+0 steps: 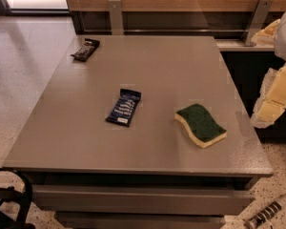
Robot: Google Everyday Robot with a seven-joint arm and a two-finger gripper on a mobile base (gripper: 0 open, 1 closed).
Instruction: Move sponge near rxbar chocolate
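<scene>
"Sponge is sitting where?"
"Front right of the worktop; rxbar chocolate is lying far back left; my pincer is hanging beside the right edge, wide open; I'm risking stopping at the blue bar instead."

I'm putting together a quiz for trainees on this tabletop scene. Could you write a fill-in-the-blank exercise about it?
1. The sponge lies with its dark ___ scrub side up.
2. The rxbar chocolate lies near the far ___ corner of the table.
3. Between them lies a bar in a dark ___ wrapper.
4. The pincer, high at the picture's right past the table's edge, touches ___ of these three things.

Missing words: green; left; blue; none.
</scene>
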